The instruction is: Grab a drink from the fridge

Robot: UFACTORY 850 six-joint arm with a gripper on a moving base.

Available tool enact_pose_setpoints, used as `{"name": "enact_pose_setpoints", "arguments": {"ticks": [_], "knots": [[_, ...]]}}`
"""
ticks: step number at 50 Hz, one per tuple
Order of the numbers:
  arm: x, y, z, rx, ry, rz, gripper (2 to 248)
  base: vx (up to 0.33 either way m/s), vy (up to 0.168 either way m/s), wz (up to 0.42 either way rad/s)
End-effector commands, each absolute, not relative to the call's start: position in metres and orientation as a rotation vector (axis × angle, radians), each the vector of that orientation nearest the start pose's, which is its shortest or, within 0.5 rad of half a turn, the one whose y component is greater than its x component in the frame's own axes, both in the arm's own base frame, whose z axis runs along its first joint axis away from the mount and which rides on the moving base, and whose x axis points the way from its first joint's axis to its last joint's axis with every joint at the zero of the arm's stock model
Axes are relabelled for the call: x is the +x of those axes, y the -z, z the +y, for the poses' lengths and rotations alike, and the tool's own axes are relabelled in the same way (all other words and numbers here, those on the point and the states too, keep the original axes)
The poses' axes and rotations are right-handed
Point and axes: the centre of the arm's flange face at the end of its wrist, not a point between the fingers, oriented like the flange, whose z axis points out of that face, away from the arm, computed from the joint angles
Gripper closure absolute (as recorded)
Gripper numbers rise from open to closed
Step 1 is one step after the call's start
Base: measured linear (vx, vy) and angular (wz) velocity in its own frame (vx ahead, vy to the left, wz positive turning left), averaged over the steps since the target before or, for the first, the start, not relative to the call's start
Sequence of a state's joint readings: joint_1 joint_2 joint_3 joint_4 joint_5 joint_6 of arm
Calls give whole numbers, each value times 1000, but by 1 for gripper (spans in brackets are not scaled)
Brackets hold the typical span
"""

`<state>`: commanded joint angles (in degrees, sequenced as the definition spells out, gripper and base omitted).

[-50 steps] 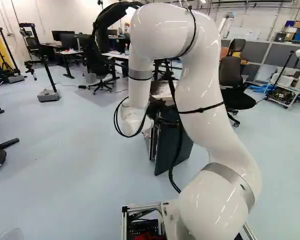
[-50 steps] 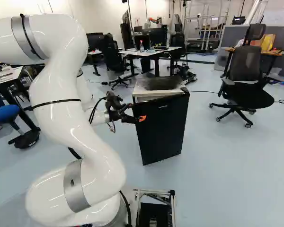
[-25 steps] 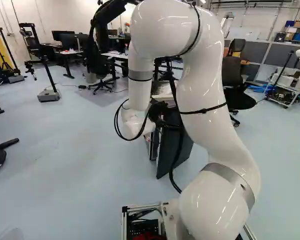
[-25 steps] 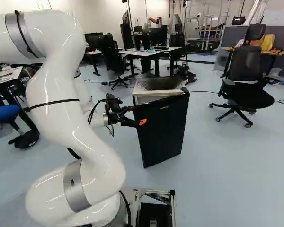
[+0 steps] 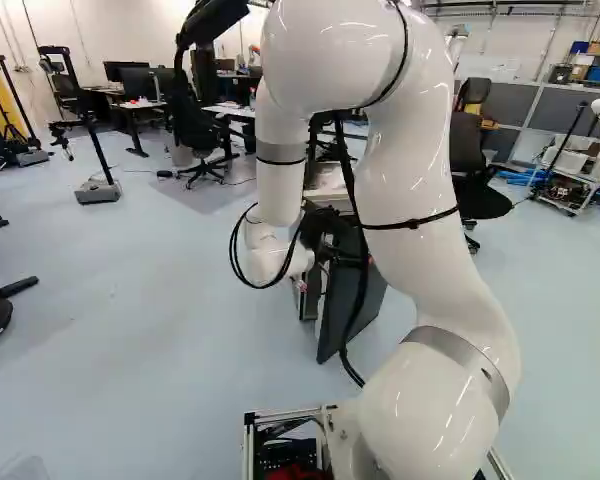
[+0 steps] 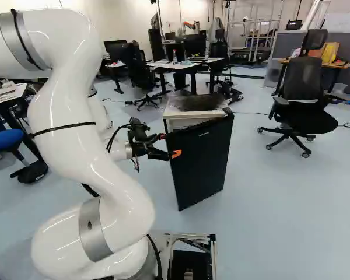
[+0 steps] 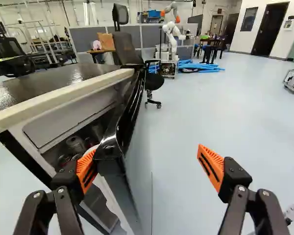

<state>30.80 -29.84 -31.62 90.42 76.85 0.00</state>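
My gripper (image 6: 168,145) is at the free edge of the fridge's black door (image 6: 201,166) in the right base view. In the wrist view, the gripper (image 7: 147,160) stands open, fingers wide apart. One orange-padded finger (image 7: 86,170) is on the inner side of the door (image 7: 132,161), close to its edge; whether it touches is unclear. The other finger (image 7: 215,169) stands well off the outer face. The door is partly open. Through the gap, the fridge (image 7: 66,105) shows dim round items, perhaps cans (image 7: 76,143), on its inside; their kind cannot be told.
An office chair (image 6: 302,105) stands beyond the fridge to the right in the right base view. Desks (image 6: 185,65) with monitors are farther back. Another robot (image 7: 172,32) stands across the room. A wheeled base on a pole (image 5: 98,190) is at the left of the left base view.
The fridge door has swung a little wider open, its free edge coming nearer the base. My arm has drawn back slightly with the gripper at that edge. The base has not moved.
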Motion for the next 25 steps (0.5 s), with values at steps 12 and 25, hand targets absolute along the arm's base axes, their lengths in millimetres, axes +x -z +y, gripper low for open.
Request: {"name": "enact_pose_setpoints", "arguments": {"ticks": [12, 25], "knots": [[339, -263, 105, 1760, -1448, -1038, 3, 0, 0, 0], [326, -264, 102, 1728, -1446, -1019, 3, 0, 0, 0]]}}
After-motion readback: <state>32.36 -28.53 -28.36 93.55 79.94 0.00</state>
